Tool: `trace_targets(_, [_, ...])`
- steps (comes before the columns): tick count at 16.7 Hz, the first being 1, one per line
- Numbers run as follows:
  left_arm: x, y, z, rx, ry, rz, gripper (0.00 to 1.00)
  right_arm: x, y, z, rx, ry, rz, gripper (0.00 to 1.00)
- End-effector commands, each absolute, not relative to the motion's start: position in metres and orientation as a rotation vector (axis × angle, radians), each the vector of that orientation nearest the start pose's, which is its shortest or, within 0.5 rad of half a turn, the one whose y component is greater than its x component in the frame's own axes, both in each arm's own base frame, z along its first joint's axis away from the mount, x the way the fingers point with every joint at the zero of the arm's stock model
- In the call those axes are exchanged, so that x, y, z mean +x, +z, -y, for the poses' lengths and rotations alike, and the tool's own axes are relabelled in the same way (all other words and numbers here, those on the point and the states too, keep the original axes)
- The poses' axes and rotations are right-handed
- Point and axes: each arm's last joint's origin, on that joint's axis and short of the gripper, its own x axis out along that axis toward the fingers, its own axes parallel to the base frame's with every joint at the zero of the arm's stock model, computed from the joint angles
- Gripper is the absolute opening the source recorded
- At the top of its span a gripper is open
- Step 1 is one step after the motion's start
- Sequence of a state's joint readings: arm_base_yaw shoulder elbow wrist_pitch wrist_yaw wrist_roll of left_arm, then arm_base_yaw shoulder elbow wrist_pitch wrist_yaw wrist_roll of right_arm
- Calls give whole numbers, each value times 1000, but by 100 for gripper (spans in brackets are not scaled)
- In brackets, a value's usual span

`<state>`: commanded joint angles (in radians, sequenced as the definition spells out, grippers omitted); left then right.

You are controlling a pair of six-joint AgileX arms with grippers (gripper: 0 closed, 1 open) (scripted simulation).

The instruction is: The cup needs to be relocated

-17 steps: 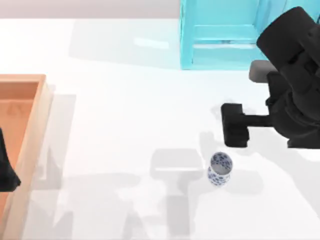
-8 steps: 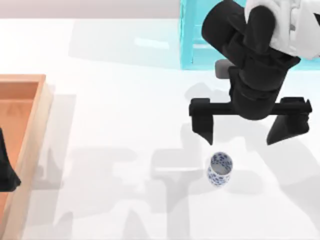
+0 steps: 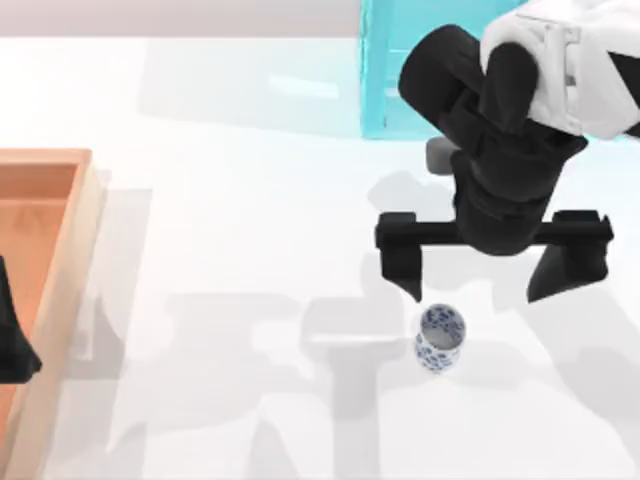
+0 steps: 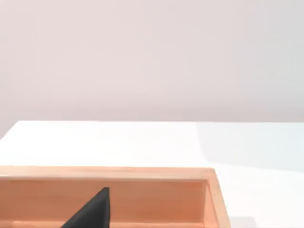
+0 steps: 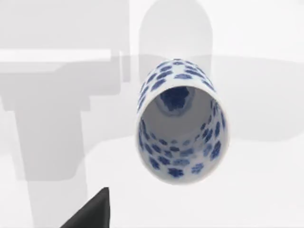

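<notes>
The cup (image 3: 439, 339), white with blue flower marks, stands upright on the white table right of centre. My right gripper (image 3: 493, 283) hovers open just behind it, fingers spread far wider than the cup, one fingertip (image 3: 413, 285) close to its rim. From the right wrist view I look down into the cup (image 5: 179, 121), empty inside, with a dark fingertip (image 5: 92, 211) at the frame's edge. My left arm (image 3: 14, 335) is parked at the far left over the wooden tray, and its fingertip (image 4: 92, 211) shows dark in the left wrist view.
A wooden tray (image 3: 70, 240) lies along the left edge of the table, its rim (image 4: 109, 173) also seen by the left wrist camera. A translucent cyan rack (image 3: 430, 70) stands at the back right behind my right arm.
My right arm swung in from the right edge, kept its open gripper crosswise and dropped a little closer to the cup. The cup and left arm stayed put.
</notes>
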<state>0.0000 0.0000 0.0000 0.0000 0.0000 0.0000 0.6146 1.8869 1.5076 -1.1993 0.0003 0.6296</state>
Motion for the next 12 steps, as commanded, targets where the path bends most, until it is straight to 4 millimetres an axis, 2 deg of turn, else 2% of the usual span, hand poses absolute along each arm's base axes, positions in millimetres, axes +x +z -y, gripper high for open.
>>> trace_targets(6, [106, 160, 1, 0, 0, 0, 100, 290, 148, -209, 11, -5, -1566, 100])
trace_targets(8, [106, 160, 1, 0, 0, 0, 100, 288, 139, -208, 8, -8, -1572, 100])
trace_targets(11, [106, 160, 1, 0, 0, 0, 100, 288, 139, -208, 8, -8, -1572, 100])
trace_targets(12, [106, 160, 1, 0, 0, 0, 100, 288, 139, -208, 8, -8, -1572, 92])
